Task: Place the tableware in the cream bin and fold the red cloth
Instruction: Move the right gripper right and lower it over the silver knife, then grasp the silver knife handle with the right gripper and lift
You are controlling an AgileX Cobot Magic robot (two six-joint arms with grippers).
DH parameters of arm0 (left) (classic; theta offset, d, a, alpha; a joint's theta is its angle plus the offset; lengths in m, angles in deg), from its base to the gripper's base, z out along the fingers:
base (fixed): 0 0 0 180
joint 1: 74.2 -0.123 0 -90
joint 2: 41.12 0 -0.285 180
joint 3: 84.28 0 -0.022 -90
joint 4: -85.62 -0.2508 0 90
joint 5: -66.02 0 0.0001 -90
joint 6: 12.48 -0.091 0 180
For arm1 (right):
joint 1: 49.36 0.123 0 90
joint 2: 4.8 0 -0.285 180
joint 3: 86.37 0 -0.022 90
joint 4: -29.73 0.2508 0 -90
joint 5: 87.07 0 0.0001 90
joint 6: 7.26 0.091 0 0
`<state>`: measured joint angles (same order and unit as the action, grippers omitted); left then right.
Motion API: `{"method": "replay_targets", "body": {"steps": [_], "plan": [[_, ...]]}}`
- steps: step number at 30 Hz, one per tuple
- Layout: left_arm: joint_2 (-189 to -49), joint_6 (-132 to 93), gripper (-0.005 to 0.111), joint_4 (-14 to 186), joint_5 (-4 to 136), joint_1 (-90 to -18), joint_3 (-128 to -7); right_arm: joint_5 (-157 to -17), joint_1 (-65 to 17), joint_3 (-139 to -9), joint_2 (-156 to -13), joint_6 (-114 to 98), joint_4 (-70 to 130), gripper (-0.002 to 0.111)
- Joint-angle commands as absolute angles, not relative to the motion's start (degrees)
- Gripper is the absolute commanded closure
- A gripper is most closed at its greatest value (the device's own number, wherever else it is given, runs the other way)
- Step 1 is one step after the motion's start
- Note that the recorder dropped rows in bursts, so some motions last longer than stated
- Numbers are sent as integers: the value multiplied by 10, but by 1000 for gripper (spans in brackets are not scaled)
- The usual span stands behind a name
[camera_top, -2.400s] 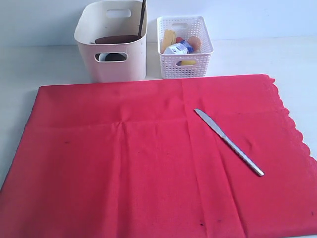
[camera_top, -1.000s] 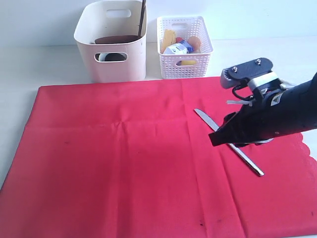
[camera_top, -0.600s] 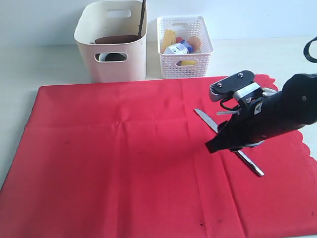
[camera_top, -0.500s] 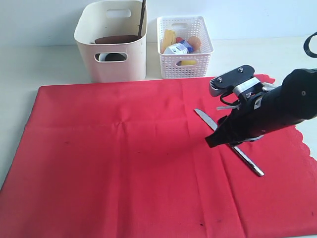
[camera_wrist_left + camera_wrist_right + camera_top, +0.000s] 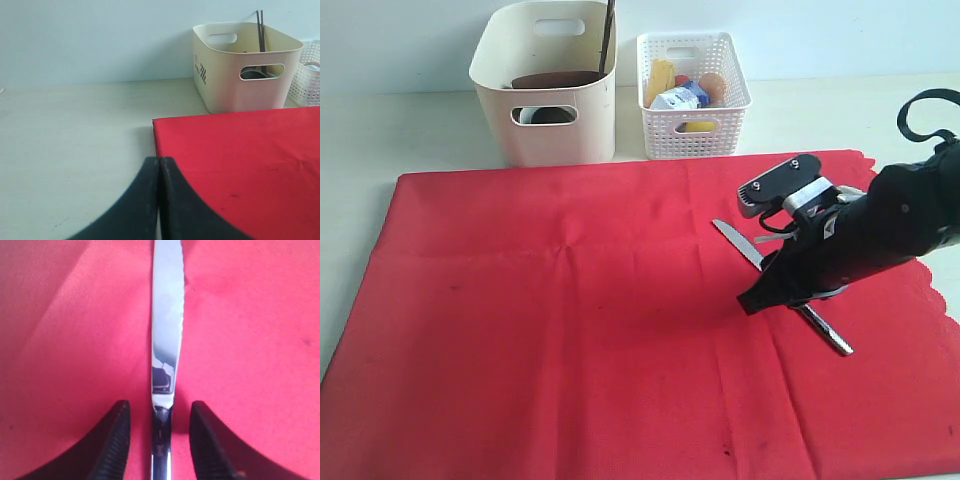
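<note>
Newly arrived from 3 o'clock, the right hand (image 5: 756, 298) now sits low over the red cloth (image 5: 570, 330). Its fingers are spread apart on either side of the steel table knife (image 5: 734, 240), not pinching it. That knife lies on the cloth's 3 o'clock side, blade tip toward 11 o'clock. At the cloth's 9 o'clock edge, the left hand (image 5: 159, 170) is clenched on nothing. Beyond the cloth, at 12 o'clock on the counter (image 5: 820, 110), stands the cream bin (image 5: 545, 135). Dark chopsticks (image 5: 609, 35) stand inside it, and a white lattice basket (image 5: 695, 135) is just beside it at 3 o'clock.

Hidden from me
My right gripper (image 5: 752, 298) covers the steel table knife's (image 5: 732, 238) middle; the big red woven cloth (image 5: 570, 340) runs off the exterior view's lower edge.
</note>
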<state>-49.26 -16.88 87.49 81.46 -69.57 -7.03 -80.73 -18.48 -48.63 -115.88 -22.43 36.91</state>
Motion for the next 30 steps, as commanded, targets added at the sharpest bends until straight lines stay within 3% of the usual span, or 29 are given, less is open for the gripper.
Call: {"method": "replay_targets", "body": {"steps": [1,10,30], "plan": [[-489,-167,106,879,813,-696,-71,-817,-189,-491,-1176,-223,364,78],[-489,-167,106,879,813,-696,-71,-803,-189,-491,-1178,-223,364,108],[-489,-167,106,879,813,-696,-71,-746,-187,-554,-1099,-223,406,108]]}}
